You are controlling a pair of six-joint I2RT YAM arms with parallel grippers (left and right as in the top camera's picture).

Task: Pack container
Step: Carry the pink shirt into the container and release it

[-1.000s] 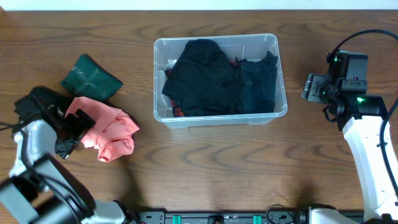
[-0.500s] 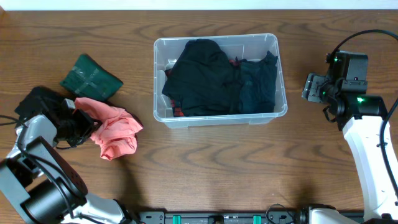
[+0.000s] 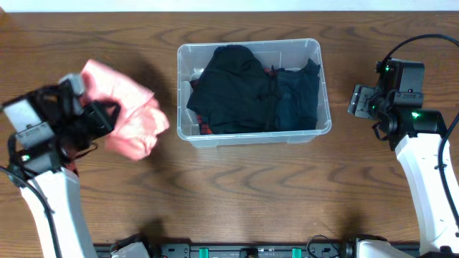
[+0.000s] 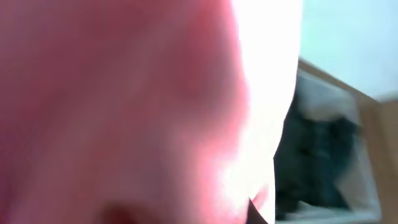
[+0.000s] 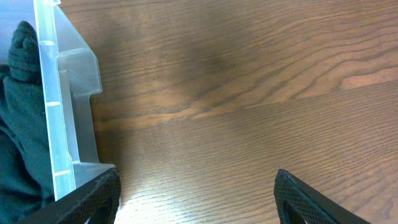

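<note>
The brown wooden worktop [image 3: 251,193] shows smooth grain with a faint sheen. The clear rectangular plastic container [image 3: 251,137] is glossy, the black cloth garments [image 3: 237,89] matt. The salmon-pink cloth garment [image 3: 133,115] looks soft, matt.

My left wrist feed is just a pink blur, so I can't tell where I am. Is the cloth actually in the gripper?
Observer: Yes. From overhead, the left gripper holds the pink garment up off the table, left of the container.
Operator: Any room in the bin?
Observer: Dark clothes cover most of its floor. A bare strip shows along the left wall.
Operator: Is the right arm in my way?
Observer: No. The right gripper sits open and empty over bare wood, to the right of the container.
</note>
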